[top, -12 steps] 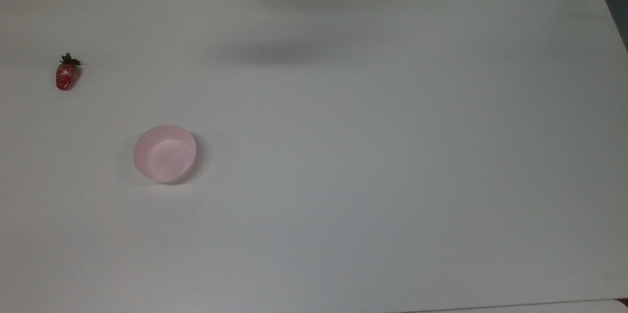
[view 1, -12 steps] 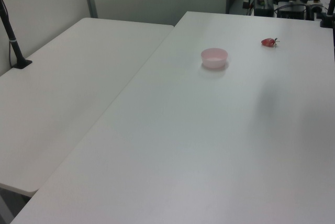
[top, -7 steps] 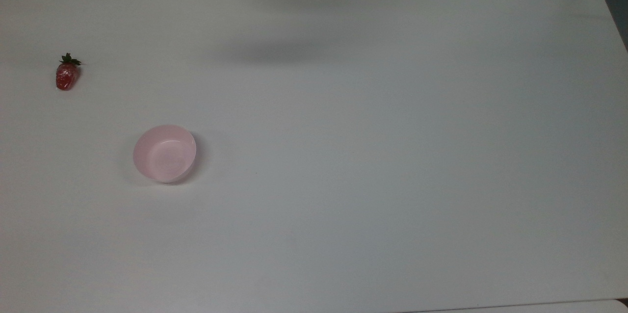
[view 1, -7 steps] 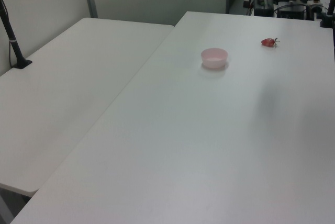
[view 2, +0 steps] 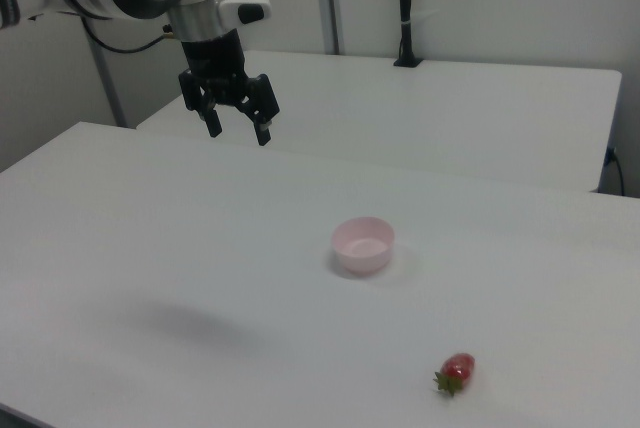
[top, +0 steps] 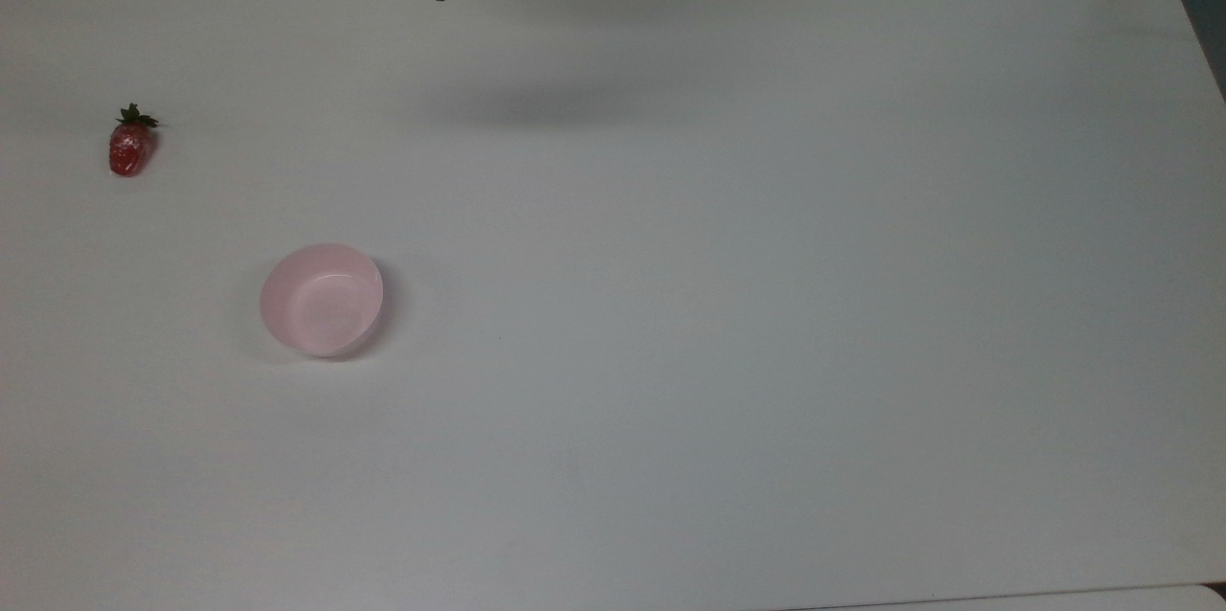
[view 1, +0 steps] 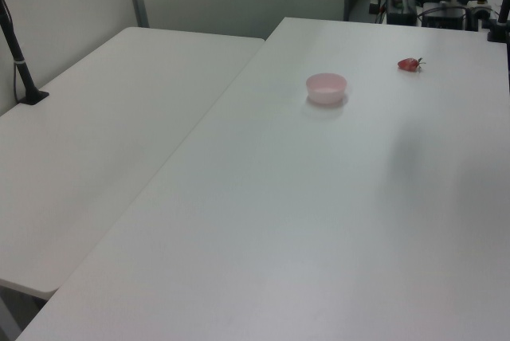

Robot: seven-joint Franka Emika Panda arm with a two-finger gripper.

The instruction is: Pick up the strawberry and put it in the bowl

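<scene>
End effector (view 2: 238,128) held high, fingers spread, well apart from strawberry (top: 129,149) lying at the top view's far left of tabletop (top: 766,305); bowl (top: 322,299) could be clipped if approached low.

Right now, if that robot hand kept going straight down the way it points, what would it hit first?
Probably bare table. The open hand hangs well above it, apart from the bowl and strawberry, though depth is uncertain.

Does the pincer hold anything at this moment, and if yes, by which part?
Nothing is held: the pincer hangs open, and the strawberry lies on the table.
</scene>
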